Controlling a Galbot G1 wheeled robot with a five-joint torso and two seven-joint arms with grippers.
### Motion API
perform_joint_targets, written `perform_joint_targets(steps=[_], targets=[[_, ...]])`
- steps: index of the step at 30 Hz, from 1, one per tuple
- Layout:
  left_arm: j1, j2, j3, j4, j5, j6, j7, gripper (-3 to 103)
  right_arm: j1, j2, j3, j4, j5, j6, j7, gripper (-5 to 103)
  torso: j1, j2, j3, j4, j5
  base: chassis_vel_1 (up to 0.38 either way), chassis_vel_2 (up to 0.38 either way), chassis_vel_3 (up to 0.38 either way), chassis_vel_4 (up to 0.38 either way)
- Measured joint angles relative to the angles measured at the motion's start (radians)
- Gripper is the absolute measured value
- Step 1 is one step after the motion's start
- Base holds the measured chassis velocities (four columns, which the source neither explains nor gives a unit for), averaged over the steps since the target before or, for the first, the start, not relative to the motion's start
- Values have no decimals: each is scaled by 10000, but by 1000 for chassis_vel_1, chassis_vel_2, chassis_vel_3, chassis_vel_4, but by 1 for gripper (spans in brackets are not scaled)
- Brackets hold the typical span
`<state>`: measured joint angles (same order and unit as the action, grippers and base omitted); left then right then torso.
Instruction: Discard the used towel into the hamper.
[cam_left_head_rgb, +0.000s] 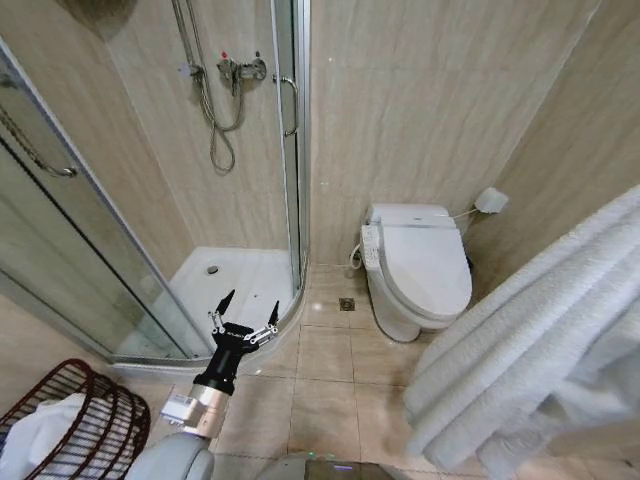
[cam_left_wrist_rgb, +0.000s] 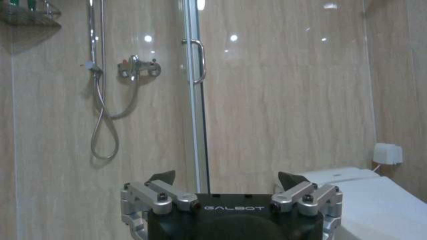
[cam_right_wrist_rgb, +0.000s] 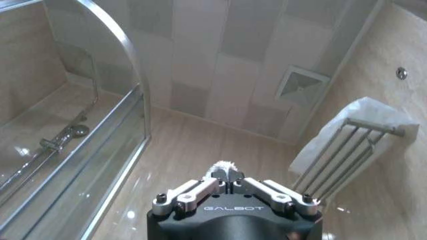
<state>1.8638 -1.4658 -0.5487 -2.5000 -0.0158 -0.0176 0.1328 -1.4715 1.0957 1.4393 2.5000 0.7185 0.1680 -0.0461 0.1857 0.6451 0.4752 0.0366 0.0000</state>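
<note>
The used towel (cam_left_head_rgb: 540, 340), white and thick, hangs in big folds at the right of the head view, close to the camera. In the right wrist view my right gripper (cam_right_wrist_rgb: 229, 180) points up toward the ceiling and is shut on a white tuft of the towel (cam_right_wrist_rgb: 222, 169). The hamper (cam_left_head_rgb: 100, 415), a reddish-brown wire basket, stands on the floor at the lower left with white cloth (cam_left_head_rgb: 40, 435) inside it. My left gripper (cam_left_head_rgb: 245, 315) is held out over the floor beside the shower, to the right of the hamper, open and empty (cam_left_wrist_rgb: 227, 178).
A white toilet (cam_left_head_rgb: 420, 265) stands against the back wall. The curved glass shower enclosure (cam_left_head_rgb: 290, 150) with its tray (cam_left_head_rgb: 235, 280) is at the left. A floor drain (cam_left_head_rgb: 347, 304) sits between them. A wall towel rack (cam_right_wrist_rgb: 347, 145) holds white cloth high up.
</note>
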Motion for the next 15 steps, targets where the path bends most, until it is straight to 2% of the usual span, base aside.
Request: perform_joint_targets(steps=[15], targets=[[0,0,0,0,0,0,0,100,-205,-42,853,0,265,1,76,1,269,630,360,0,0,0,0,0,0]])
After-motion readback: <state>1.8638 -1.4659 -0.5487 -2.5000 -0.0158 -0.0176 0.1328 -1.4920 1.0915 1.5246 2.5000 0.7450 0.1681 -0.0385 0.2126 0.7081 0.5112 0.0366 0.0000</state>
